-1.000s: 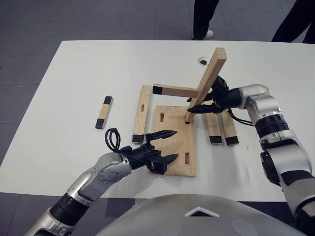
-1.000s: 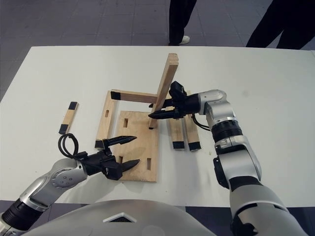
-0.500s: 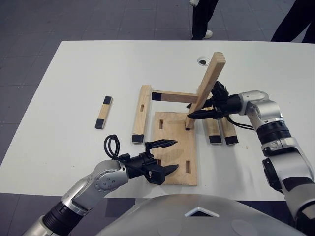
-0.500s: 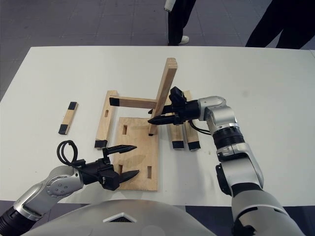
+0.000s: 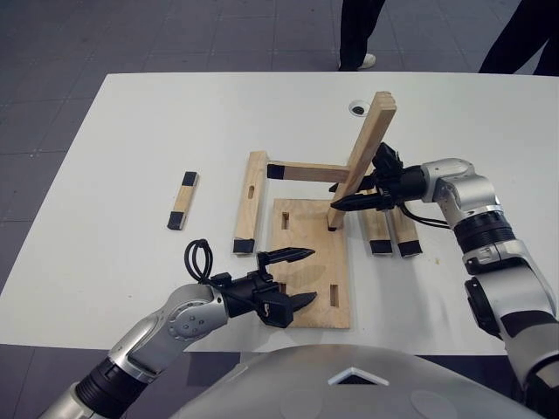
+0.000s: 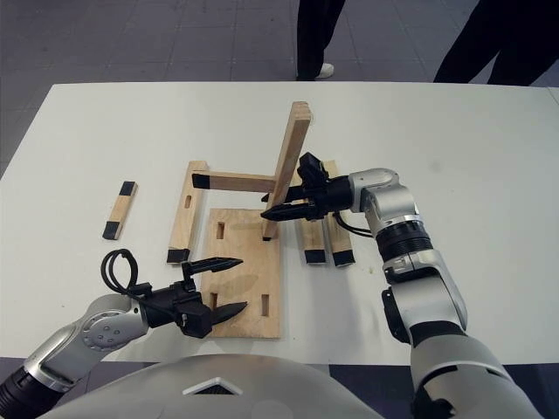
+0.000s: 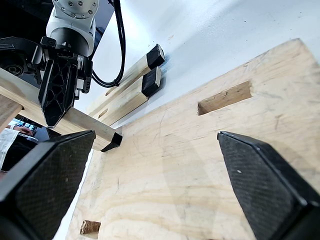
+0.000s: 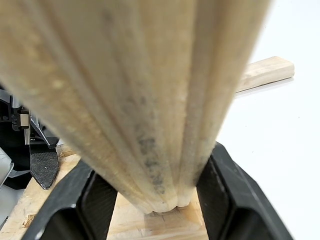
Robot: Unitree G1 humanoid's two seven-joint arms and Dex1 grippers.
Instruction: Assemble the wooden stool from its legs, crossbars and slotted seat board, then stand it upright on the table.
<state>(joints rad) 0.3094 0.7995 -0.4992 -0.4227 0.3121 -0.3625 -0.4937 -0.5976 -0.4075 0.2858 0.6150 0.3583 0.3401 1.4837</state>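
Observation:
The slotted seat board [image 5: 306, 236] lies flat near the table's front edge. My right gripper [image 5: 345, 200] is shut on a tilted wooden leg [image 5: 364, 144], low on its shaft. The leg's black-tipped foot rests at a far slot of the board. A crossbar [image 5: 306, 171] runs left from this leg towards a flat-lying leg [image 5: 250, 196]. My left gripper [image 5: 310, 275] hovers open over the board's near left part, with nothing between its fingers [image 7: 260, 190]. In the right wrist view the leg [image 8: 150, 100] sits between the two fingers [image 8: 227, 187].
Two more legs [image 5: 393, 229] lie side by side right of the board. A short black-tipped crossbar [image 5: 182, 199] lies alone to the left. A round grommet hole [image 5: 360, 107] sits in the white table [image 5: 131, 148] behind the leg. People stand beyond the far edge.
My left gripper has drawn back towards the near edge, and the seat board has slid a little nearer with it. The held leg and its crossbar shifted slightly; the right gripper stays shut.

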